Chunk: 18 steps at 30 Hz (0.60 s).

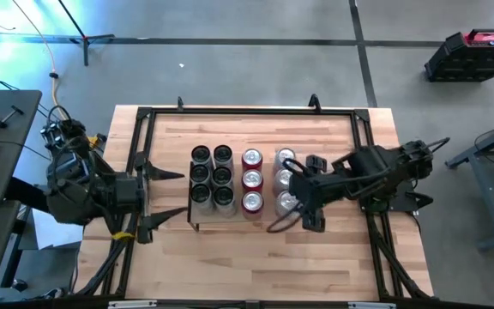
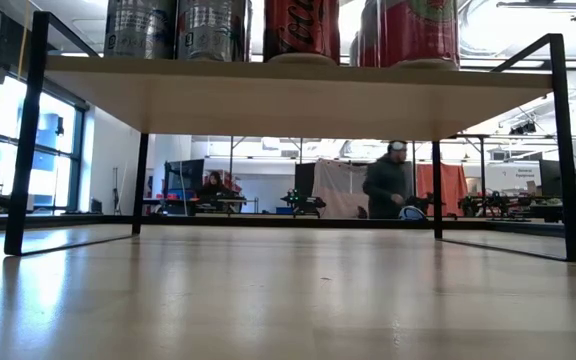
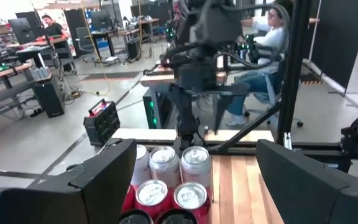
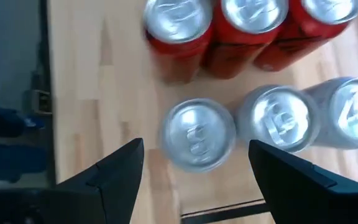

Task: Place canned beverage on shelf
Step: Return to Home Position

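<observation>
Clearance: hovering with the right gripper (image 4: 196, 148) spread wide and gripping nothing, above the silver cans (image 4: 278, 118) at the near end of the shelf (image 2: 298, 95). Leaving bare table (image 1: 256, 257) open behind it and off both fingers, out to the black rails (image 1: 247, 110). Standing just ahead of its fingertips, red cans (image 4: 247, 28) close beside the silver row; crowding the board beyond those, dark cans (image 1: 211, 176); waiting past the shelf's far end, the left gripper (image 1: 166, 196), also gaping and empty, facing back. Standing upright, every can, tops pointing up. Lying with its long axis running straight from one gripper toward the other, the shelf board.
</observation>
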Tool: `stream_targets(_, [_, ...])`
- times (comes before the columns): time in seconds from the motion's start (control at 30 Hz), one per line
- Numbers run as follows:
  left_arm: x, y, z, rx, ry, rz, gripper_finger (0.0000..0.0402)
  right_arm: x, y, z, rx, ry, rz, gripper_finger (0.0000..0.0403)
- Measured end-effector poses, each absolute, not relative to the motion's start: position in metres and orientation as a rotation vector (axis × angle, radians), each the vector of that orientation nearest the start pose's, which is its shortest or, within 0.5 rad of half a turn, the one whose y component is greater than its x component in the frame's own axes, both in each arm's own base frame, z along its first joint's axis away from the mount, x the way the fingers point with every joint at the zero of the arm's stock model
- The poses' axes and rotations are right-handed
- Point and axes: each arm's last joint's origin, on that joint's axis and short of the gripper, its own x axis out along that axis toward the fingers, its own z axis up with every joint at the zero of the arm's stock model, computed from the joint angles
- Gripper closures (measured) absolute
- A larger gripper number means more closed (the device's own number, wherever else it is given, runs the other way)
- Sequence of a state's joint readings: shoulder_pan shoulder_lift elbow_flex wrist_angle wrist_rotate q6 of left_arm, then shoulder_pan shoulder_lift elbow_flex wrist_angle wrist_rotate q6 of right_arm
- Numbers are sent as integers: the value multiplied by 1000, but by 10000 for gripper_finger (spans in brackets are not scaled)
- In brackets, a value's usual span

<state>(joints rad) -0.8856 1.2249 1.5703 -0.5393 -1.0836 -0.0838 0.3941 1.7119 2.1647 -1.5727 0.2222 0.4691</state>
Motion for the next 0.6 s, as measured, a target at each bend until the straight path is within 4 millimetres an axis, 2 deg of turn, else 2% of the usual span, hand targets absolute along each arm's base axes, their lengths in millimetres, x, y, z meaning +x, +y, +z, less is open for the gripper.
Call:
stream_targets(0.23, [148,-141,493,17,26,200,78,267,120,440,151,1085,-68,127])
stream_targets(0.4, [142,-133,497,-26,9,199,78,261,135,439,175,1094,-43,127])
stream_targets(0.47, [140,-131,498,-40,9,199,78,260,139,432,176,1118,-53,127])
stream_targets(0.6, [140,-132,493,-19,39,178,78,258,148,407,168,1222,-79,127])
